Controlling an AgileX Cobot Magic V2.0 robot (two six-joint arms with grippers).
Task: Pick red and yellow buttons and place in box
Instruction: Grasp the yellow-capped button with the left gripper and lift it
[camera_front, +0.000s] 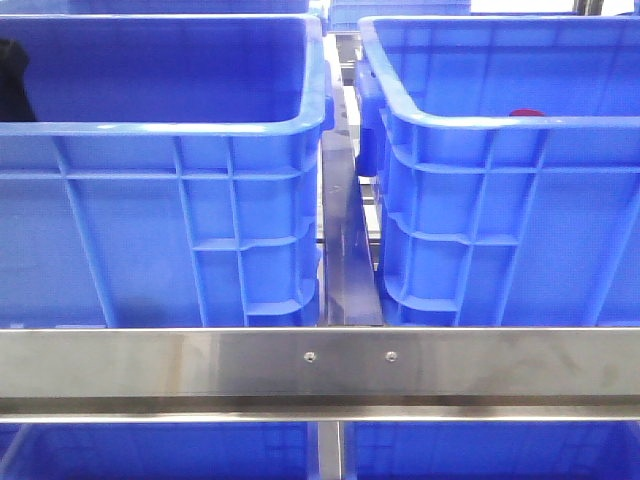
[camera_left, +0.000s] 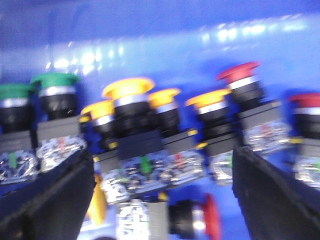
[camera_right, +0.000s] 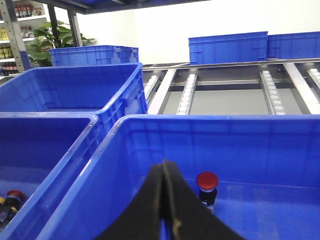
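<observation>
The left end effector (camera_left: 160, 200) hangs open over a crowded row of small yellow, red and green round-topped plastic buttons (camera_left: 129, 90), and it could pinch two together or catch a green one. The picture is blurry. The right end effector (camera_right: 165, 200) is closed and empty. At its 1 o'clock, one red button (camera_right: 206, 180) stands in the big blue ribbed plastic box (camera_right: 210, 125).

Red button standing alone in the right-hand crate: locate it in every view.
Front view: only the lone red button's cap peeks over the right crate's near rim.
Left wrist view: not in it; the crowded buttons there are a different lot.
Right wrist view: upright on the crate floor, just beyond the shut right gripper.
Shared landmark: the right crate's thick rim.
</observation>
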